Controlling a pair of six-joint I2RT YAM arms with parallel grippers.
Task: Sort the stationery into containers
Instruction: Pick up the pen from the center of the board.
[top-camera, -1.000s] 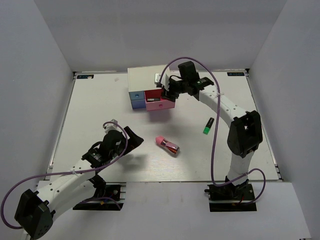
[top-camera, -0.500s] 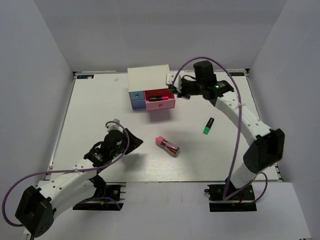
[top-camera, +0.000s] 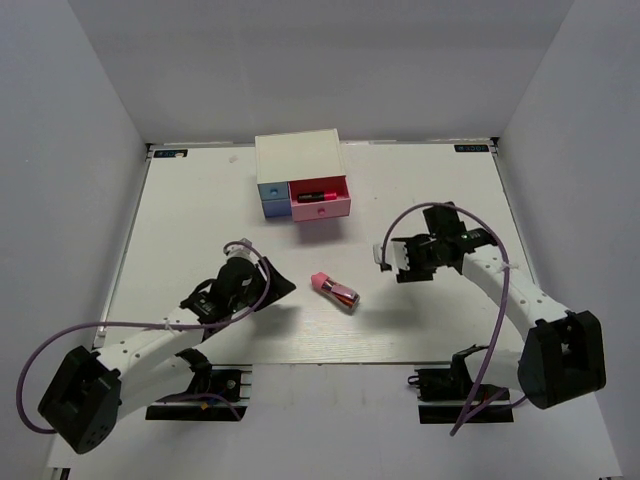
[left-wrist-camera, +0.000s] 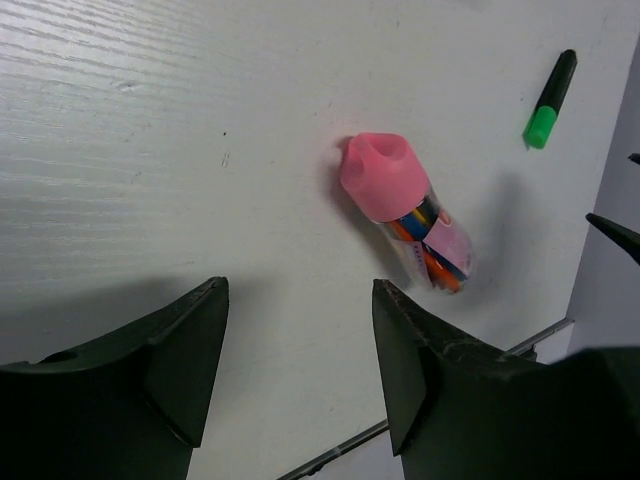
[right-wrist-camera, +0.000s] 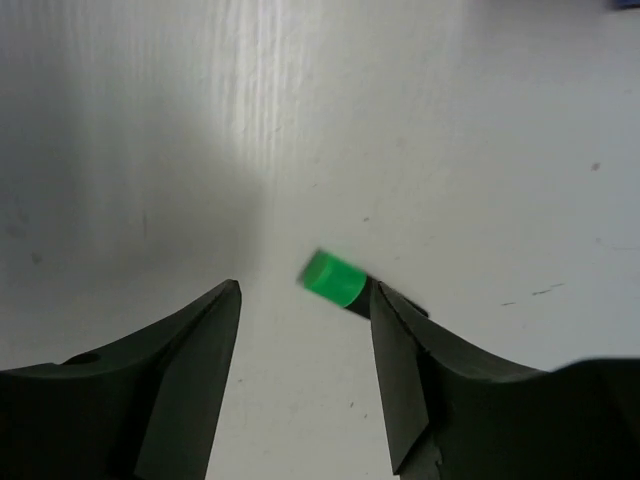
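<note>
The white cabinet (top-camera: 297, 158) stands at the back. Its pink drawer (top-camera: 322, 207) is pulled open with a dark marker (top-camera: 318, 190) lying inside; a blue drawer (top-camera: 270, 197) beside it is shut. The pink-capped clear tube (top-camera: 335, 289) lies on the table; it also shows in the left wrist view (left-wrist-camera: 405, 212). My left gripper (top-camera: 272, 289) is open and empty, just left of the tube. My right gripper (right-wrist-camera: 307, 300) is open low over the green-ended black marker (right-wrist-camera: 336, 279), whose green end lies between the fingertips near the right one. The arm hides that marker from above.
White walls enclose the table (top-camera: 200, 230) on the left, back and right. The green-ended marker also shows far off in the left wrist view (left-wrist-camera: 549, 98). The other stationery items are out of view.
My right arm has left the open pink drawer and swung toward the near side, coming down over the green-ended marker. My left gripper has crept right toward the tube.
</note>
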